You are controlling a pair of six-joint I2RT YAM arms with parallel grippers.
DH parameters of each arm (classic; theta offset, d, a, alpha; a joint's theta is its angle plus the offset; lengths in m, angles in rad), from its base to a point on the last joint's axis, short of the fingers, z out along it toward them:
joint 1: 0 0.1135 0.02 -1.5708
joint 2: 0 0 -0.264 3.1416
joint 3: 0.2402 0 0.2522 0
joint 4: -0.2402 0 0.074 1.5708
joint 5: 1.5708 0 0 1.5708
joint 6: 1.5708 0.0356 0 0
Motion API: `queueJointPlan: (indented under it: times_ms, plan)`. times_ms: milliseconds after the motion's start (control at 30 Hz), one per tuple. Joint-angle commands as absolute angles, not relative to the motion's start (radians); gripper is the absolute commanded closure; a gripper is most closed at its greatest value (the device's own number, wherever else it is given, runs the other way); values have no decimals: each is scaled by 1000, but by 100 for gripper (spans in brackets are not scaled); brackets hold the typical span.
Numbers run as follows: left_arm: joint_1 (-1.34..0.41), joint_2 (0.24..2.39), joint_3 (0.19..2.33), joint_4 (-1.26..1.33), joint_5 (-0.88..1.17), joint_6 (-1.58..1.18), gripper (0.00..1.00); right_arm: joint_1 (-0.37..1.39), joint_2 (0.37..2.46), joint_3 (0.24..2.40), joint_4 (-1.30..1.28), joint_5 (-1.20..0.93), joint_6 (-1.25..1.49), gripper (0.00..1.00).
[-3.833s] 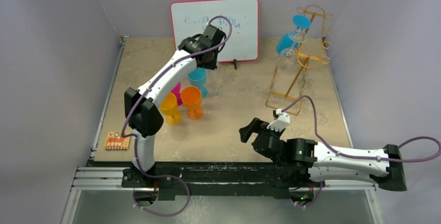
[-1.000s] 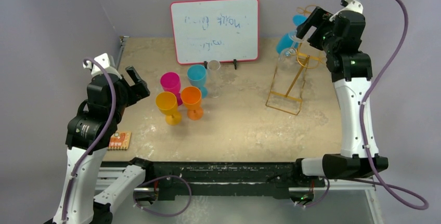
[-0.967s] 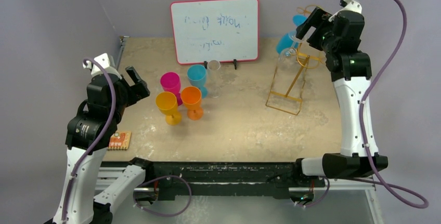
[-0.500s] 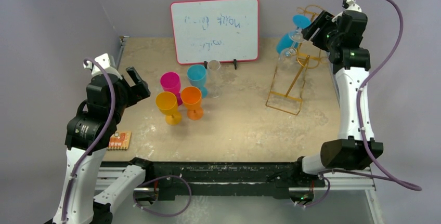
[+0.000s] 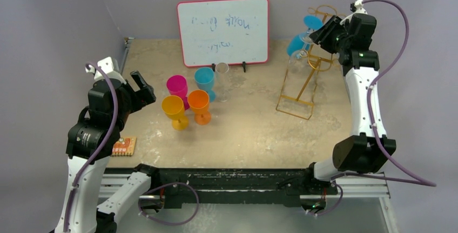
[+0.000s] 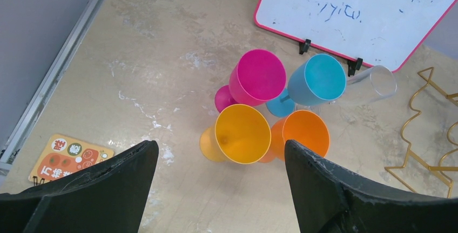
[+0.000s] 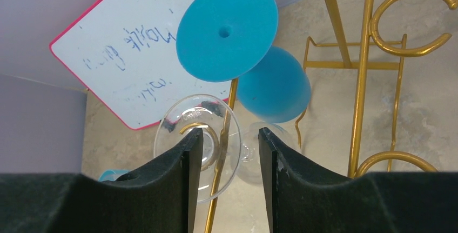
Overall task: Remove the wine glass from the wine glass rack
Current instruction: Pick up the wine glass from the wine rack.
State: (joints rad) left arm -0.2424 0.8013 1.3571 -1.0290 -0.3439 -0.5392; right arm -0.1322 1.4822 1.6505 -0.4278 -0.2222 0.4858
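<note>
Clear wine glass (image 7: 189, 114) on the gold rack (image 7: 361, 81), stem obscured — right jaws half-closed at its foot, grip unclear; left jaws wide, empty.

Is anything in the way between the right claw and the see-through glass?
Nothing blocks it. The right gripper straddles the clear wine glass. A gold rod of the rack crosses that gap too, and the blue glass hangs close by.
</note>
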Motion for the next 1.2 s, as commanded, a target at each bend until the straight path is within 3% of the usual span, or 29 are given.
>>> queueJointPlan:
  times_ms: [0, 533, 700, 1167]
  plan:
    - [-239, 796, 1370, -1018, -337, -546, 14, -140, 1455, 1624, -383, -254, 501, 56]
    - [-239, 798, 1360, -1012, -320, -549, 14, -140, 1408, 1598, -374, -263, 535, 83]
    - [-239, 801, 1361, -1008, -311, -549, 14, -140, 1393, 1589, -354, -297, 568, 98]
    - [-239, 796, 1348, -993, -288, -570, 15, -140, 1359, 1528, -251, -357, 719, 100]
